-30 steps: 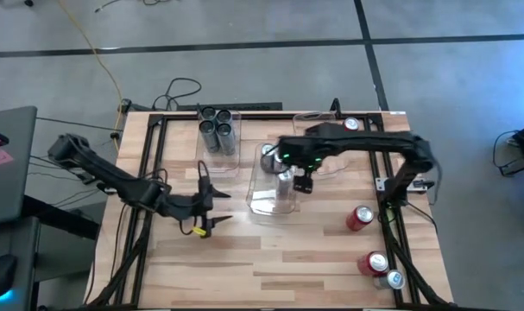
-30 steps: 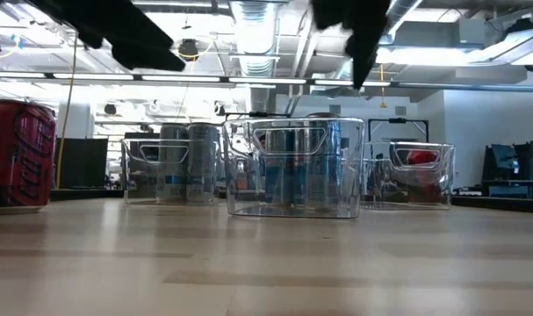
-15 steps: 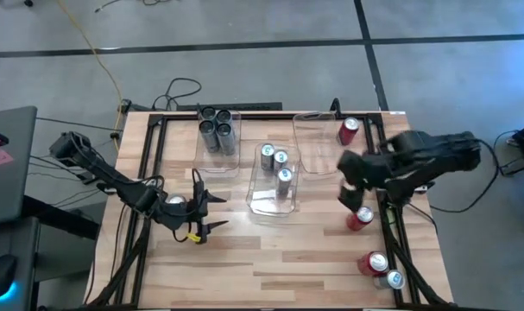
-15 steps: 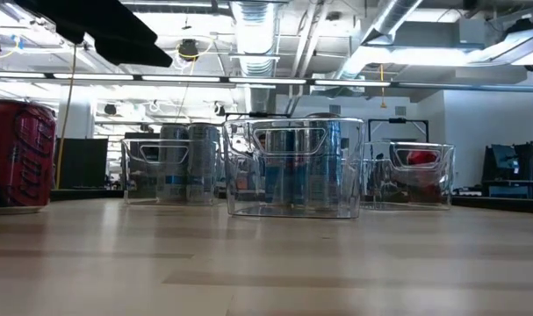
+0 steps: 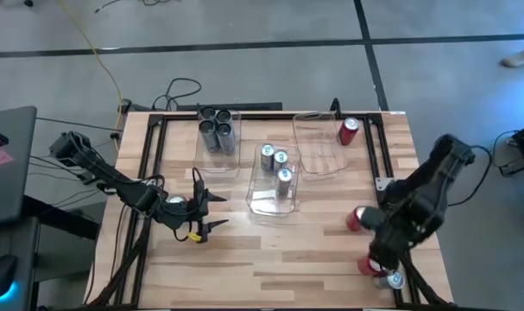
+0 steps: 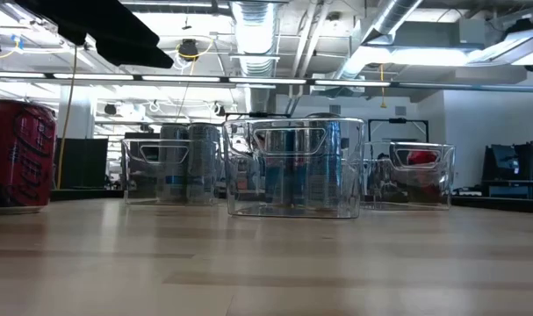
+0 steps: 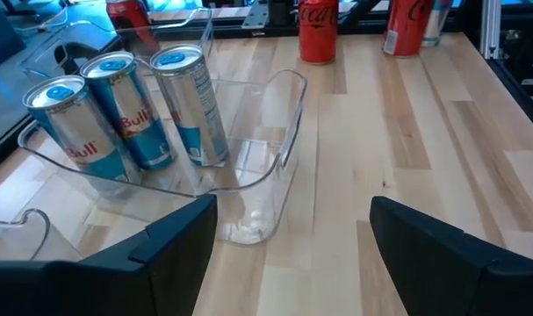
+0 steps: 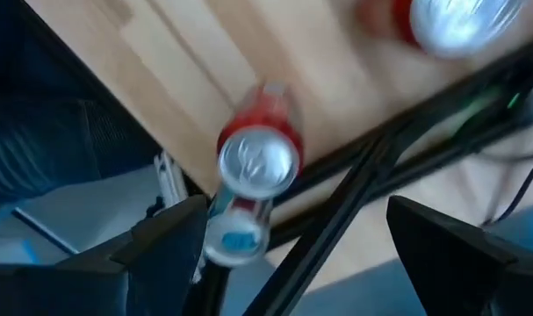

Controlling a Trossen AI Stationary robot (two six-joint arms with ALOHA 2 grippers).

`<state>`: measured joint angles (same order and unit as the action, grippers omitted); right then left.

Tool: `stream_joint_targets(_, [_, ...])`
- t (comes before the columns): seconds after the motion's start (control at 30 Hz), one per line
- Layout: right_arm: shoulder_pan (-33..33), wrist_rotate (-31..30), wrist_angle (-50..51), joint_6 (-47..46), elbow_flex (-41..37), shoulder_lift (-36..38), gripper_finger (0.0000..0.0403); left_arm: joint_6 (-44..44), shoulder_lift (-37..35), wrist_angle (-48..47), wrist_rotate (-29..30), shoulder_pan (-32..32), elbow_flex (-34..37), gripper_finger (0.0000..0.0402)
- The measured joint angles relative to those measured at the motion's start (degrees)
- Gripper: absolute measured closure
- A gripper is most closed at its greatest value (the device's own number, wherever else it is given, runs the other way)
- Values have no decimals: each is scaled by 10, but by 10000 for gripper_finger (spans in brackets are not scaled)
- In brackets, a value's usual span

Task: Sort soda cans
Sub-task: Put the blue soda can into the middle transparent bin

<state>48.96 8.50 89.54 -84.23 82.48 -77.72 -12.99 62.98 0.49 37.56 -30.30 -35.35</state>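
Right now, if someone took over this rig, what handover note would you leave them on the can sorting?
Left gripper: open, empty, waiting over the table's left-front area.
Right gripper: open, empty, above the loose cans at the right-front corner.
Sorted: four dark grey cans in the left bin; three silver-blue cans in the middle bin; one red can in the right bin.
Left: a red can on the table, another red can and a silver-blue can at the right-front corner.
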Motion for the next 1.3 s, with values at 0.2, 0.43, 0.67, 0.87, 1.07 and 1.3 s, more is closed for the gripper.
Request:
stream_joint_targets(0.2, [55, 35, -63, -94, 0, -34, 35, 21, 0, 4, 0, 5, 0, 104])
stream_joint_targets(0.43, [71, 112, -97, -208, 0, -58, 35, 55, 0, 3, 0, 27, 0, 104])
stream_joint_targets(0.67, [77, 117, -144, -229, 0, -88, 35, 84, 0, 3, 0, 40, 0, 104])
stream_joint_targets(0.87, [81, 140, -155, -217, 0, -133, 35, 102, 0, 4, 0, 50, 0, 104])
stream_joint_targets(1.07, [80, 156, -151, -170, 0, -167, 35, 110, 0, 7, -1, 64, 0, 104])
stream_joint_targets(1.3, [72, 157, -99, -164, 0, -170, 35, 131, 0, 31, -38, 82, 0, 104])
